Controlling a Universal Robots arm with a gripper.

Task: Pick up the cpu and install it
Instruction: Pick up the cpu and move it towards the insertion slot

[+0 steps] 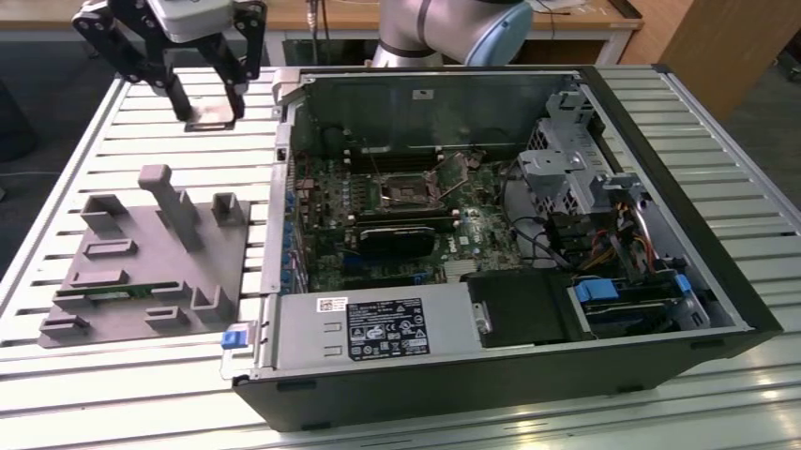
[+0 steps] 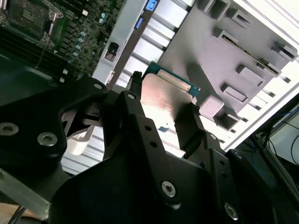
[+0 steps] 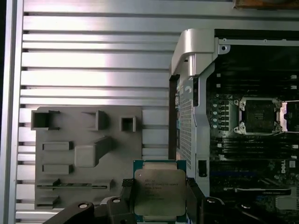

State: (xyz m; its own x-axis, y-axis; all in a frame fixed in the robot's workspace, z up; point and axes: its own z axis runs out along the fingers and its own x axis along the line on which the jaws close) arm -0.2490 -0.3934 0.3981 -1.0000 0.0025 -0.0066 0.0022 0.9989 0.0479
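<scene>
Exterior view: my end effector (image 1: 210,111) hangs over the worktop (image 1: 88,150), ten o'clock off the open case (image 1: 438,398).

Second wrist view: fingers (image 2: 190,128) clamped on the cpu (image 2: 163,100), opposite edges.

First wrist view: cpu's metal lid faces the camera, between grey fixture (image 3: 70,135) and case.

Likely light, stiff and slick-topped, with a fragile underside. The edges look like the safe hold.

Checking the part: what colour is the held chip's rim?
The small square silvery-topped cpu has a teal-green rim; first wrist view shows it best.
</scene>
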